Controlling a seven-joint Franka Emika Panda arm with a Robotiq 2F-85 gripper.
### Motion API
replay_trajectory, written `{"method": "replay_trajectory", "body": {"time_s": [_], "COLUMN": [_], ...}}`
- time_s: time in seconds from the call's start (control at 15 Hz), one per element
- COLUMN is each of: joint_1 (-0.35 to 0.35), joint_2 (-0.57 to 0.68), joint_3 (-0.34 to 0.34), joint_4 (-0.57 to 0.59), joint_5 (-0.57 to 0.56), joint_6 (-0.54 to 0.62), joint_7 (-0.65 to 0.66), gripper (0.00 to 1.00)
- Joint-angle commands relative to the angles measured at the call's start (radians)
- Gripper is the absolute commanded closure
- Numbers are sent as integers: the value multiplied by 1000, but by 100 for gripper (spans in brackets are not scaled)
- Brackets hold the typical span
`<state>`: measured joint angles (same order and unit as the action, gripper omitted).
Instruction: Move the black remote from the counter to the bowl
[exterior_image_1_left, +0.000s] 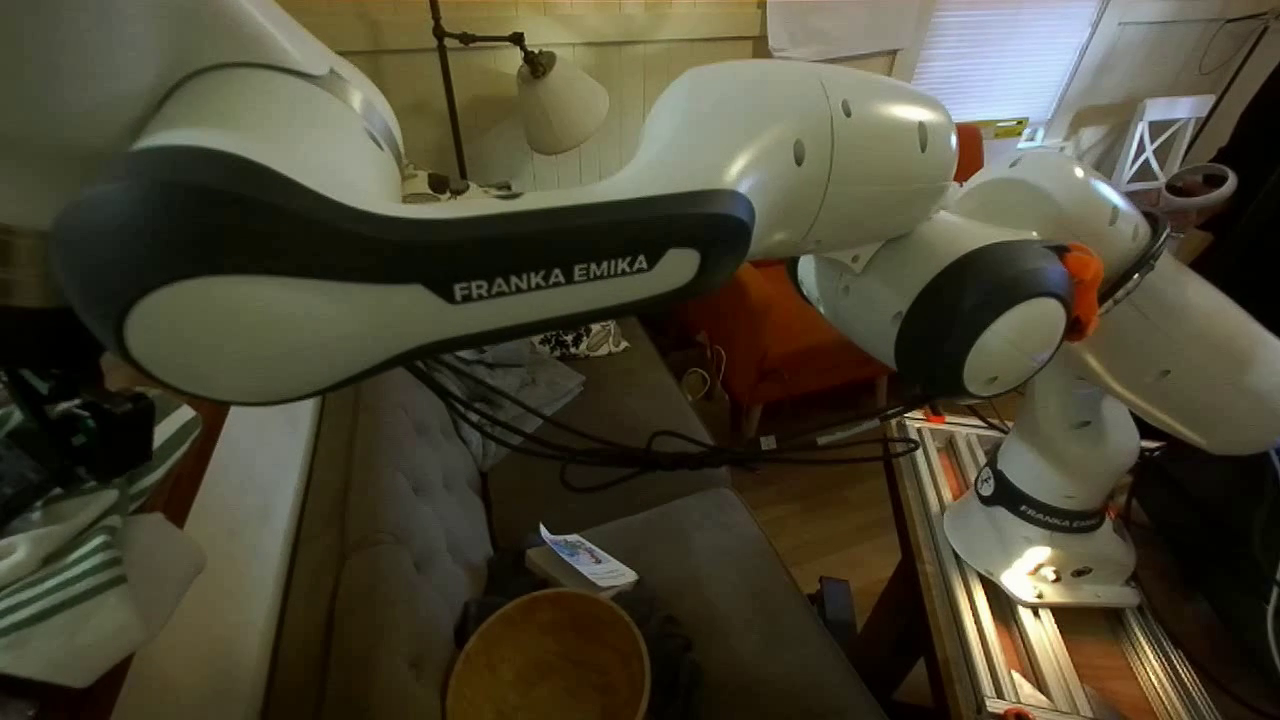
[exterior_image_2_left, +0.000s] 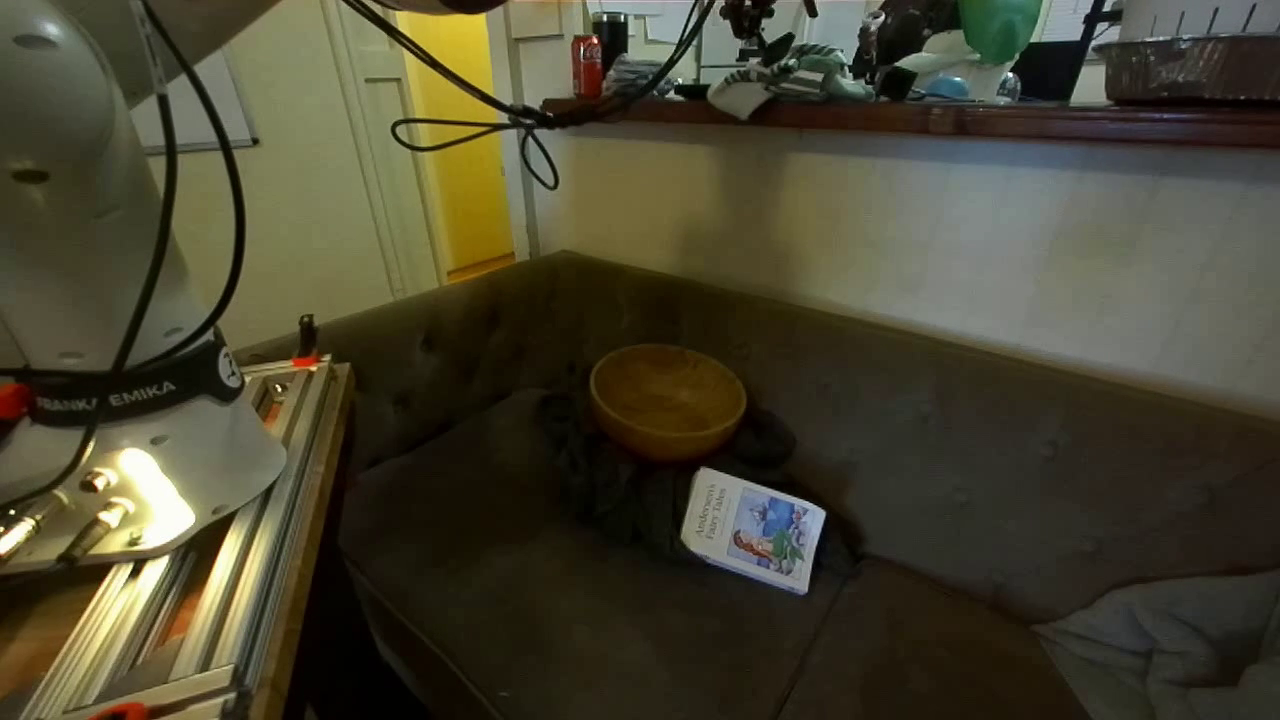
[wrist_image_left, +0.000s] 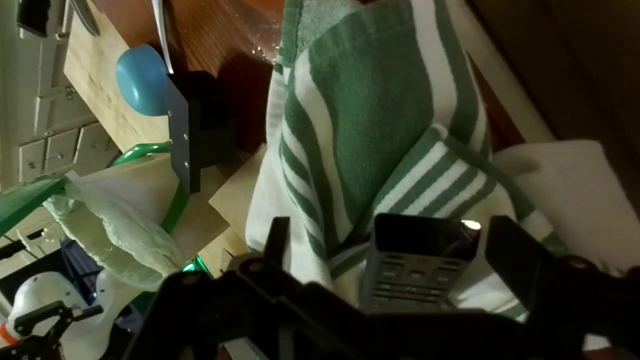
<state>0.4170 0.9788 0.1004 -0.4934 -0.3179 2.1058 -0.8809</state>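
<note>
The black remote (wrist_image_left: 420, 270) shows in the wrist view as a handset with a dark screen and grey keys. It rests against a green-and-white striped towel (wrist_image_left: 375, 110) on the counter (wrist_image_left: 235, 30). My gripper (wrist_image_left: 390, 240) is open, with its fingers on either side of the remote. A gap shows at the left finger; the right finger is close to the remote's edge. The gripper (exterior_image_2_left: 755, 30) is small at the top of an exterior view, above the counter's brown edge (exterior_image_2_left: 930, 120). The wooden bowl (exterior_image_2_left: 668, 440) stands on the sofa with nothing visible inside; it also shows here (exterior_image_1_left: 550, 660).
A book (exterior_image_2_left: 755, 530) lies on the sofa (exterior_image_2_left: 1000, 470) beside the bowl. A red can (exterior_image_2_left: 587, 66) and a foil tray (exterior_image_2_left: 1190, 75) stand on the counter. A blue rounded object (wrist_image_left: 143, 80) and a black block (wrist_image_left: 210, 120) are near the towel. Cables (exterior_image_1_left: 650, 455) hang below the arm.
</note>
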Motion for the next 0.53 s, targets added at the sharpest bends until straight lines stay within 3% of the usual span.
{"method": "replay_trajectory", "body": {"time_s": [0.0, 0.13, 0.27, 0.47], "joint_1": [-3, -2, -7, -13], "joint_2": [74, 88, 52, 73], "joint_3": [9, 4, -6, 6], "joint_4": [98, 108, 32, 58], "joint_5": [73, 90, 94, 111], "joint_6": [9, 32, 106, 137], "joint_7": [-60, -80, -82, -93], "gripper": [0, 0, 0, 0]}}
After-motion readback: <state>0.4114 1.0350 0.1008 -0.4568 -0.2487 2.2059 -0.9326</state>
